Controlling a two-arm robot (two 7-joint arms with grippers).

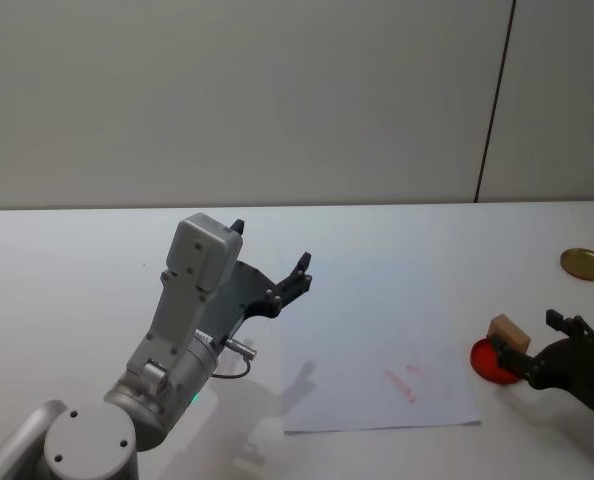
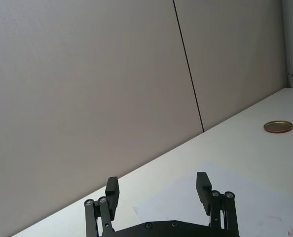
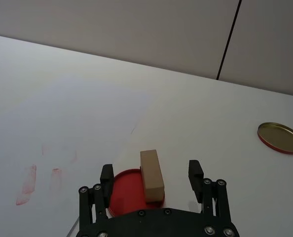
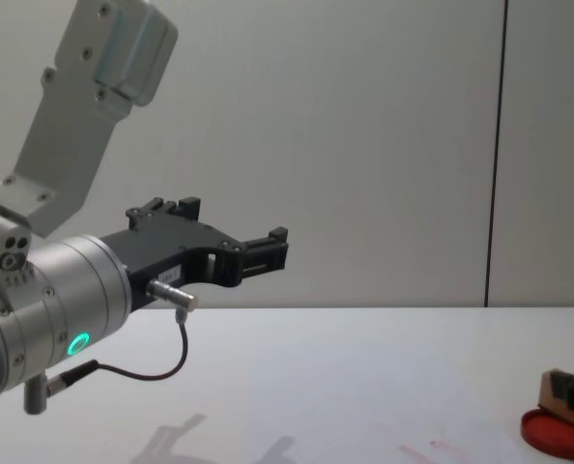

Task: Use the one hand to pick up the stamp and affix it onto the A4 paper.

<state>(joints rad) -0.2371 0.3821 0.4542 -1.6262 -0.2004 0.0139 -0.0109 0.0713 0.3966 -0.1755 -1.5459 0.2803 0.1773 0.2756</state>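
The stamp (image 1: 508, 332) is a pale tan wooden block standing on a round red ink pad (image 1: 489, 362) at the right of the table. My right gripper (image 1: 527, 335) is open around it; in the right wrist view the stamp (image 3: 151, 175) stands between the two black fingers with a gap on each side. The A4 paper (image 1: 377, 340) lies flat in the middle of the table with faint red marks near its front right corner. My left gripper (image 1: 270, 245) hangs raised above the paper's left edge, open and holding nothing.
A round gold lid (image 1: 585, 264) lies on the table at the far right, behind the ink pad. A grey wall with a dark vertical seam stands behind the white table (image 1: 77, 270).
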